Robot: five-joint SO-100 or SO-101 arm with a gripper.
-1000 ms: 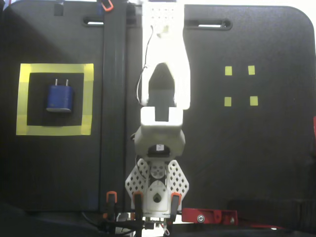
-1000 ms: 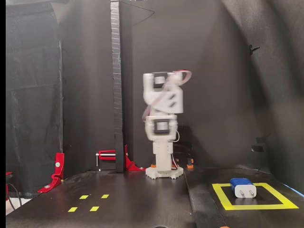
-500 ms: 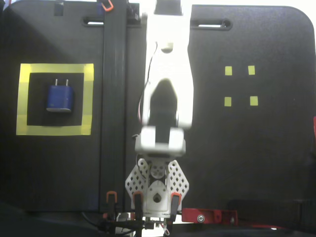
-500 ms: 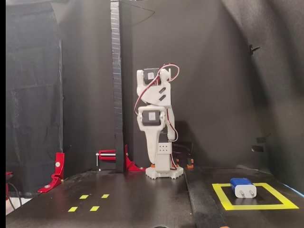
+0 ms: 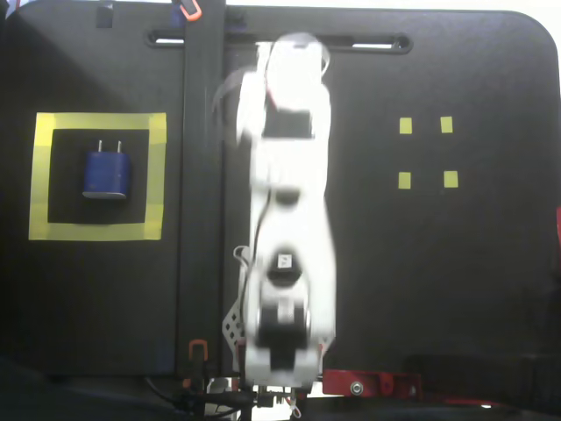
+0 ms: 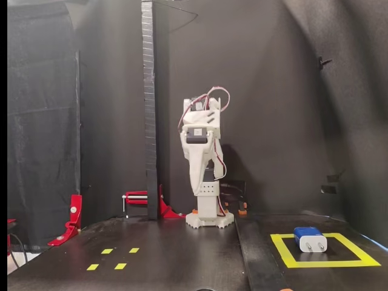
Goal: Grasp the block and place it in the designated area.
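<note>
The dark-blue block point(image 5: 106, 174), rounded, with two short metal prongs, is lying inside the designated area point(image 5: 156, 175) on the table point(image 6: 182, 260). The pincer point(image 6: 199, 182) is hanging folded and empty; I cannot tell whether it is spread.

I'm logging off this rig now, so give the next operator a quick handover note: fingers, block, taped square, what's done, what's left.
Arm: folded back over its base, holding nothing; can't tell whether the fingers are spread.
Block: lying flat inside the yellow taped square, prongs pointing at the front camera.
Four small yellow markers: bare.
Done: block appears placed in the square.
Left: probably nothing; just confirm the arm is parked.
</note>
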